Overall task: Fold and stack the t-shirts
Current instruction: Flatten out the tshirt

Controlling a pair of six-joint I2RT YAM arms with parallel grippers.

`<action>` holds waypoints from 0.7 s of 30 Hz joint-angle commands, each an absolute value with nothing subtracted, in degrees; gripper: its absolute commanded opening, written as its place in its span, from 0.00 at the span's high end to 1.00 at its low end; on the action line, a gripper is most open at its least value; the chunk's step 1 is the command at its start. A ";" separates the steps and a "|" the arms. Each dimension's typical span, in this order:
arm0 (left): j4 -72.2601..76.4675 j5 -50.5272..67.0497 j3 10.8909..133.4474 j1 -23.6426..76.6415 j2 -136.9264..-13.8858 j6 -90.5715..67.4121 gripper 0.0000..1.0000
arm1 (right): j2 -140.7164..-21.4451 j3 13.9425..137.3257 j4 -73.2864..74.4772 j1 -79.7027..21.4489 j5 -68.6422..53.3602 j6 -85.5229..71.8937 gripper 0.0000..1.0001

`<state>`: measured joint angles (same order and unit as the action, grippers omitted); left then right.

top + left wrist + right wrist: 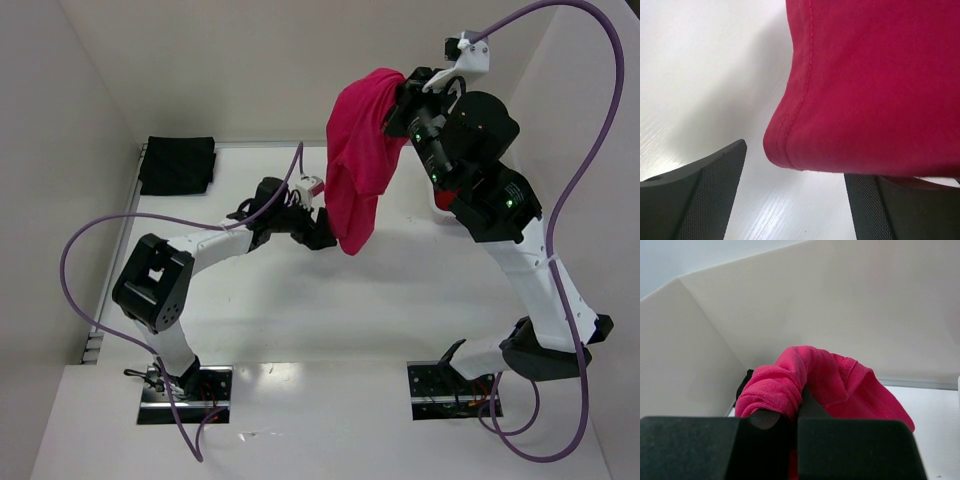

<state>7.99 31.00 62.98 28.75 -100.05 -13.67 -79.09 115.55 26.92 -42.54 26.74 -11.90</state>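
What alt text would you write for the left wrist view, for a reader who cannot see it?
A crimson-pink t-shirt fills the upper right, its stitched hem corner hanging over the white table. Below it, the left claw stands open, its two black textured fingers at the bottom edge, not gripping the cloth.

No text, label, brand, number or sign can be read in any view. The crimson-pink t-shirt [358, 165] shows only plain cloth and a stitched hem.
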 commanded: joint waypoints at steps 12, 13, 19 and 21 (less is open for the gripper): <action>15.39 41.57 63.71 28.30 -100.19 -14.77 0.47 | -76.11 115.31 20.65 -42.80 25.84 -12.74 1.00; 15.38 41.57 63.72 28.30 -100.80 -14.77 0.53 | -76.11 115.31 20.65 -42.80 25.84 -12.74 1.00; 13.10 38.07 64.25 28.30 -99.23 -14.07 0.97 | -76.11 113.21 20.65 -42.80 28.38 -11.26 1.00; 9.07 35.34 65.13 28.30 -96.78 -12.23 1.00 | -76.11 110.41 19.52 -42.80 32.32 -10.29 1.00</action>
<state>10.70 37.52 63.02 28.47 -100.05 -15.03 -77.78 113.12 25.45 -42.54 27.31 -11.88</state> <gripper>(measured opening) 0.023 0.031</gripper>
